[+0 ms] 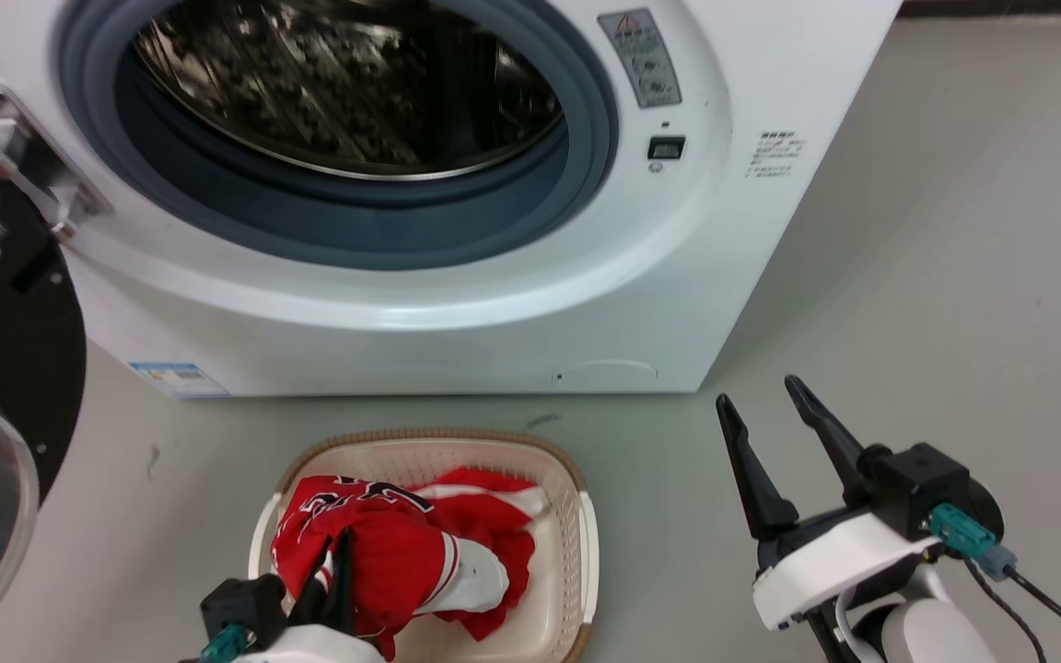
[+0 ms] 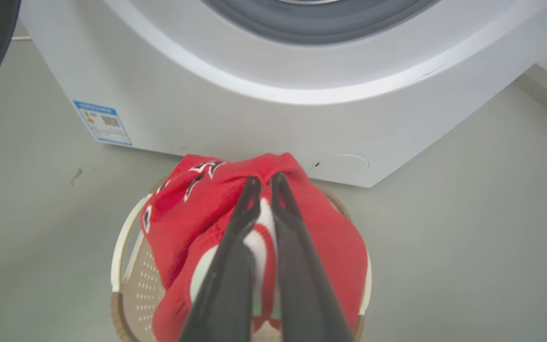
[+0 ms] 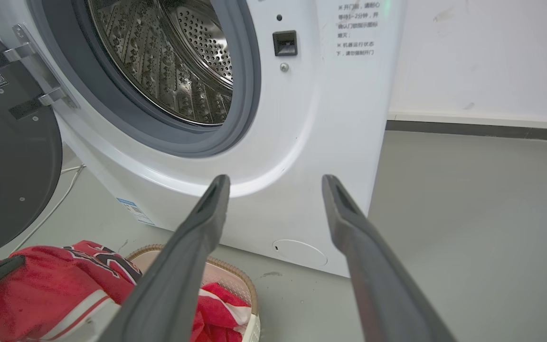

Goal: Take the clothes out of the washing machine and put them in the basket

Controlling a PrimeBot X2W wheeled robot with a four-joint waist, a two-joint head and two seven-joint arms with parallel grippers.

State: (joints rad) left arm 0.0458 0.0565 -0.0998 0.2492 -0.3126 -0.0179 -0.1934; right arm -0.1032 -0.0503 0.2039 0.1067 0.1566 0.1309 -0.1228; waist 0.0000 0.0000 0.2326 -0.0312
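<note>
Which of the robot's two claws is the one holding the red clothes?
The left gripper: its fingers are pinched together on the clothes over the basket. The right gripper stands open and empty, off beside the basket.

Laundry corner: washing machine (image 1: 457, 184), grey floor (image 1: 954, 276).

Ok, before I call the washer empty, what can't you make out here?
Drum: lowest front part hidden behind the grey seal in the head view; top cut off by the edge.
Basket floor: mostly covered by the clothes in head and left wrist views.
How many clothes: folds hide it.
Warning label print: too small, head view.
</note>
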